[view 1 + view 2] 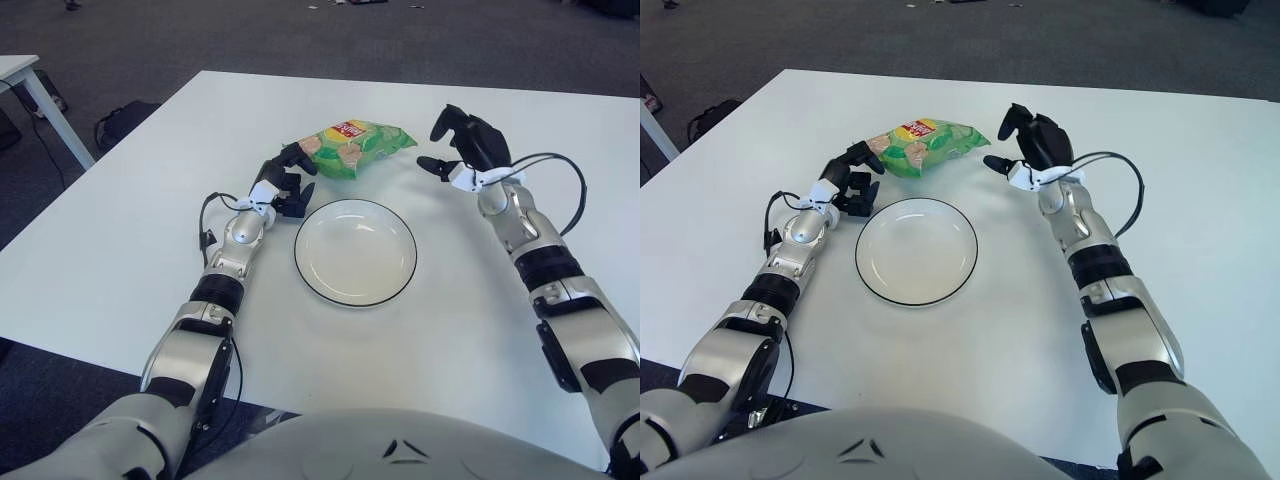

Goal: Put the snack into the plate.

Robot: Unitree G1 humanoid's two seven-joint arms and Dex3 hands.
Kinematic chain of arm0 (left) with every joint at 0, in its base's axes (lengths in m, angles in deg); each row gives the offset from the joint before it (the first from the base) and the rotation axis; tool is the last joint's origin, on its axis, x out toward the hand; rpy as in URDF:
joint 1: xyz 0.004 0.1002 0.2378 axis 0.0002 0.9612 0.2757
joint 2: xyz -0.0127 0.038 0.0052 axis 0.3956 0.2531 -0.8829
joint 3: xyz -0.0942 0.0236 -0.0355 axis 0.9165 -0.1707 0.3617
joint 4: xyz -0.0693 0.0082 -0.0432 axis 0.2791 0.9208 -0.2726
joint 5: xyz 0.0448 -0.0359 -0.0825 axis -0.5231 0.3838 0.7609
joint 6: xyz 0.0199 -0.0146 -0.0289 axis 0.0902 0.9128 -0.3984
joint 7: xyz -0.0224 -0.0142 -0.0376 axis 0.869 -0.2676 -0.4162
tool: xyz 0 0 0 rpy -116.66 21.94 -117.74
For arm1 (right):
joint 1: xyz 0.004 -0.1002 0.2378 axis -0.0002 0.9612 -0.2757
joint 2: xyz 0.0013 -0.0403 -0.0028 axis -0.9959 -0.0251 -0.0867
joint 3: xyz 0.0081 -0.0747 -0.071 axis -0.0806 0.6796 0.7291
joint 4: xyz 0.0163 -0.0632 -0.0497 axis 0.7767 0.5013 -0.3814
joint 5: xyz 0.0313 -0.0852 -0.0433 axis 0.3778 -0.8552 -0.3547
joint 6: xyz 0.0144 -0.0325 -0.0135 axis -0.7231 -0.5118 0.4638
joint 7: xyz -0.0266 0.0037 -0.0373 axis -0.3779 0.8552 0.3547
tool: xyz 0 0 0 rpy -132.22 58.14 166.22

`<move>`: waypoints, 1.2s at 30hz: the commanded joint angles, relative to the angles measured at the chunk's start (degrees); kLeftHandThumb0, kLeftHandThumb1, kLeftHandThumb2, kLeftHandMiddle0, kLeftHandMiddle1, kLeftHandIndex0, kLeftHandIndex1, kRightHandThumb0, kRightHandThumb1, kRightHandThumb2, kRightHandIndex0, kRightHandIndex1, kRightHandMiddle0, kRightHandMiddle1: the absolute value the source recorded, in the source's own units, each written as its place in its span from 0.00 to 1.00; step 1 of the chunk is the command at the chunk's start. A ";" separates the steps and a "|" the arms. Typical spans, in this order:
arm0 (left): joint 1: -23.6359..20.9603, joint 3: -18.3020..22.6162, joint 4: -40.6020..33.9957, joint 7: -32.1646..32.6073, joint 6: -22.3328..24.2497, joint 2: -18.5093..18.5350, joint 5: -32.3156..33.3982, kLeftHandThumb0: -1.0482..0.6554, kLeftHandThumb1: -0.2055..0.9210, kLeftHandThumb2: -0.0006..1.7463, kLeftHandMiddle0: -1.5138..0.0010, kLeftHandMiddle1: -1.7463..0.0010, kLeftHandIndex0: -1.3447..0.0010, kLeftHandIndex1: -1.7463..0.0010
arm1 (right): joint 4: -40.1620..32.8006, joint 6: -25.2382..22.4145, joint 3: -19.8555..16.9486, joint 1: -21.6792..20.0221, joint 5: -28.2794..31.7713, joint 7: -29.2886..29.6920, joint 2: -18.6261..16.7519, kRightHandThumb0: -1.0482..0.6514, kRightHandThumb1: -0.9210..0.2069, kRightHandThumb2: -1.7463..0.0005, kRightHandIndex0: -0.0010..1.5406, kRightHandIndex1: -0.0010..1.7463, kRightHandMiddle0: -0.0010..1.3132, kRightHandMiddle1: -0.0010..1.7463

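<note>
The right hand [455, 150] hangs above the white surface [150, 200], fingers spread and holding nothing; the green snack bag [355, 147] lies just to its left, apart from it; the left hand [285, 180] sits at the bag's other end, fingers curled, grasp unclear; the empty plate [355, 252] lies nearer the robot, between both hands.

Green snack bag [355, 147] upper centre, white plate [355, 251] centre; left hand [285, 182] touching bag, right hand [462, 148] spread beside
</note>
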 commanded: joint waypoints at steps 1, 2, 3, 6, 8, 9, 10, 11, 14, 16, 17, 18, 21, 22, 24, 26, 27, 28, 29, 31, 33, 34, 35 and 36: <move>7.54 -1.25 4.75 0.08 -0.47 -2.66 -0.36 0.35 0.52 0.71 0.20 0.00 0.58 0.00 | 2.50 2.93 2.74 -4.96 -2.43 -1.84 0.63 0.21 0.21 0.57 0.07 0.76 0.01 0.79; 7.52 -1.25 4.78 0.12 -0.49 -2.74 -0.35 0.35 0.52 0.71 0.20 0.00 0.58 0.00 | 2.94 3.39 3.05 -5.41 -2.66 -1.97 0.68 0.20 0.19 0.58 0.07 0.75 0.01 0.76; 7.51 -1.26 4.80 0.22 -0.53 -2.78 -0.38 0.35 0.52 0.71 0.20 0.00 0.58 0.00 | 3.53 3.95 3.52 -5.97 -3.07 -2.07 0.68 0.19 0.19 0.58 0.07 0.74 0.00 0.74; 7.55 -1.44 4.67 0.75 -0.50 -2.87 -0.78 0.35 0.52 0.71 0.20 0.00 0.58 0.00 | 5.55 5.61 4.69 -7.50 -3.95 -1.85 0.55 0.17 0.16 0.61 0.06 0.69 0.00 0.69; 7.63 -1.61 4.42 1.21 -0.33 -2.86 -1.18 0.34 0.51 0.71 0.20 0.00 0.58 0.00 | 7.00 6.53 5.42 -8.51 -4.49 -1.27 0.34 0.16 0.15 0.62 0.05 0.68 0.00 0.68; 7.67 -1.69 4.28 1.42 -0.23 -2.84 -1.38 0.34 0.51 0.71 0.20 0.00 0.58 0.00 | 7.69 6.91 5.74 -9.00 -4.80 -0.93 0.21 0.15 0.14 0.63 0.05 0.67 0.00 0.67; 7.71 -1.78 4.17 1.62 -0.13 -2.87 -1.55 0.34 0.51 0.71 0.20 0.00 0.58 0.00 | 8.26 7.30 5.95 -9.35 -5.01 -0.66 0.16 0.15 0.14 0.63 0.05 0.67 0.00 0.66; 7.76 -1.95 3.96 2.13 0.16 -2.88 -1.98 0.34 0.51 0.71 0.20 0.00 0.58 0.00 | 9.09 7.81 6.51 -10.11 -5.65 -0.09 0.03 0.15 0.14 0.63 0.05 0.67 0.00 0.66; 7.87 -2.27 3.54 3.10 0.78 -2.95 -2.83 0.34 0.51 0.71 0.20 0.00 0.58 0.00 | 10.38 8.85 7.68 -11.63 -6.83 1.15 -0.15 0.14 0.12 0.65 0.04 0.64 0.00 0.65; 7.96 -2.35 3.37 3.50 1.04 -3.04 -3.20 0.34 0.51 0.71 0.20 0.00 0.58 0.00 | 10.68 9.21 8.12 -12.26 -7.29 1.72 -0.33 0.13 0.11 0.66 0.03 0.63 0.00 0.64; 8.03 -2.42 3.23 3.90 1.23 -3.10 -3.47 0.34 0.51 0.71 0.20 0.00 0.58 0.00 | 10.82 9.10 8.39 -12.79 -7.65 2.03 -0.67 0.13 0.11 0.66 0.02 0.61 0.00 0.63; 8.08 -2.47 3.11 4.19 1.37 -3.14 -3.65 0.34 0.51 0.71 0.20 0.00 0.58 0.00 | 10.97 9.03 8.60 -13.20 -7.90 2.29 -0.93 0.13 0.11 0.67 0.02 0.59 0.00 0.63; 8.19 -2.66 2.72 5.04 1.89 -3.29 -4.24 0.35 0.52 0.71 0.21 0.00 0.58 0.00 | 11.87 8.44 9.30 -14.52 -8.43 2.66 -1.81 0.14 0.11 0.67 0.01 0.54 0.00 0.62; 8.24 -2.71 2.62 5.20 2.00 -3.34 -4.37 0.35 0.52 0.71 0.21 0.00 0.58 0.00 | 12.13 8.36 9.45 -14.77 -8.50 2.73 -1.96 0.14 0.11 0.67 0.00 0.53 0.00 0.62; 8.34 -2.87 2.32 5.59 2.20 -3.40 -4.77 0.35 0.52 0.71 0.21 0.00 0.58 0.00 | 12.98 8.21 9.83 -15.69 -8.79 2.77 -2.64 0.13 0.11 0.67 0.00 0.48 0.00 0.61; 8.43 -3.00 2.00 5.86 2.44 -3.47 -5.04 0.35 0.52 0.71 0.21 0.00 0.58 0.00 | 13.52 8.19 10.07 -16.28 -8.96 2.77 -3.07 0.12 0.10 0.68 0.00 0.45 0.00 0.61; 8.47 -3.07 1.85 6.01 2.60 -3.49 -5.14 0.35 0.52 0.71 0.21 0.00 0.58 0.00 | 13.90 8.28 10.30 -16.69 -9.06 2.68 -3.31 0.12 0.09 0.68 0.00 0.43 0.00 0.60; 8.53 -3.14 1.69 6.14 2.72 -3.52 -5.22 0.35 0.52 0.71 0.21 0.00 0.58 0.00 | 14.16 8.37 10.46 -16.96 -9.11 2.61 -3.45 0.12 0.09 0.68 0.00 0.43 0.00 0.60; 8.59 -3.21 1.54 6.26 2.83 -3.56 -5.28 0.35 0.52 0.71 0.21 0.00 0.58 0.00 | 14.45 8.47 10.69 -17.28 -9.21 2.46 -3.59 0.10 0.06 0.70 0.00 0.39 0.00 0.59; 8.68 -3.31 1.30 6.33 2.86 -3.59 -5.28 0.35 0.52 0.71 0.21 0.00 0.58 0.00 | 15.04 8.63 11.20 -17.96 -9.36 1.81 -3.84 0.09 0.03 0.72 0.00 0.35 0.00 0.58; 8.81 -3.43 1.12 6.27 2.71 -3.60 -5.19 0.35 0.52 0.71 0.21 0.00 0.58 0.00 | 15.62 8.78 11.81 -18.64 -9.45 0.72 -4.02 0.07 0.02 0.72 0.00 0.28 0.00 0.55; 8.86 -3.52 1.03 6.23 2.65 -3.58 -5.18 0.35 0.52 0.71 0.20 0.00 0.58 0.00 | 16.16 8.88 12.32 -19.19 -9.51 -0.42 -4.35 0.06 0.01 0.72 0.00 0.23 0.00 0.51; 8.90 -3.60 0.95 6.23 2.64 -3.56 -5.17 0.34 0.51 0.71 0.20 0.00 0.58 0.00 | 16.54 8.95 12.67 -19.55 -9.53 -1.13 -4.56 0.06 0.01 0.71 0.00 0.16 0.00 0.47; 8.96 -3.68 0.83 6.25 2.67 -3.57 -5.18 0.34 0.51 0.71 0.20 0.00 0.58 0.00 | 16.78 9.03 12.88 -19.78 -9.50 -1.60 -4.66 0.05 0.01 0.71 0.00 0.14 0.00 0.45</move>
